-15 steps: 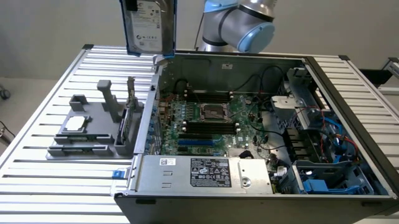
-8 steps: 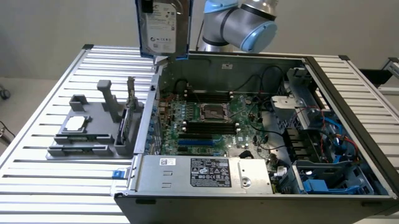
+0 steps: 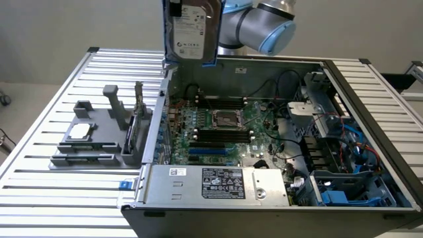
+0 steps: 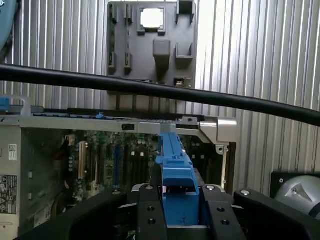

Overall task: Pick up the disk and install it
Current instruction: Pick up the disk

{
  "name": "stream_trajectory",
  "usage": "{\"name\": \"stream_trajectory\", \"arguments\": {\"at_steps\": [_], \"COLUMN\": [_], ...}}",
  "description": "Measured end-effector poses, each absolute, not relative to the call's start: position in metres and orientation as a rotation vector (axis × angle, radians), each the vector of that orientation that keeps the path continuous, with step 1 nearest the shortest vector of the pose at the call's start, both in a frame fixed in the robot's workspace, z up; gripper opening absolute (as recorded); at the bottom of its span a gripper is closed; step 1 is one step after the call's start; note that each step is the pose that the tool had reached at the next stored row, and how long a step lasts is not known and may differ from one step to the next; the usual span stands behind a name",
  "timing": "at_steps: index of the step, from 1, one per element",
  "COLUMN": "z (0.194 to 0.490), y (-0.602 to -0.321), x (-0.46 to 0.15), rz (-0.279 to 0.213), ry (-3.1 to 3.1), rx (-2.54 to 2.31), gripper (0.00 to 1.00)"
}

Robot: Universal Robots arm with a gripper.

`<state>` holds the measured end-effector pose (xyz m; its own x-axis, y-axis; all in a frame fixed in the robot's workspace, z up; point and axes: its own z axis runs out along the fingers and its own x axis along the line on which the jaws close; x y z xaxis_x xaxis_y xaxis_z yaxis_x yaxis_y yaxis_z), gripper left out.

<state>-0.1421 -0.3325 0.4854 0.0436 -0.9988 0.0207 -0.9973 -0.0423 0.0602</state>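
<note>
The disk (image 3: 191,29), a silver-grey drive with a white label in a blue carrier bracket, hangs upright in the air above the far left corner of the open computer case (image 3: 152,148). In the wrist view my gripper (image 4: 179,202) is shut on it: black fingers (image 4: 150,212) press on either side of the blue bracket (image 4: 176,170), which points down toward the motherboard (image 4: 115,165). The arm's blue-and-grey joints (image 3: 264,25) sit just to the exterior view's right of the disk.
A grey fixture (image 3: 92,141) carrying a small square chip (image 3: 80,130) stands on the slatted table at the exterior view's left. Inside the case are the motherboard (image 3: 221,131), a silver power supply box (image 3: 218,183) and a blue-railed bay (image 3: 343,196). A black cable (image 4: 150,89) crosses the wrist view.
</note>
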Motion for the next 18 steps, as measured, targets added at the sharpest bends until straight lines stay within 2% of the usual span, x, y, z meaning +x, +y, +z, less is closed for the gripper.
{"name": "stream_trajectory", "arguments": {"at_steps": [18], "z": [0.485], "y": [-0.372], "x": [-0.079], "rz": [-0.047], "ry": [-2.131], "rx": [2.224], "gripper": [0.33]}}
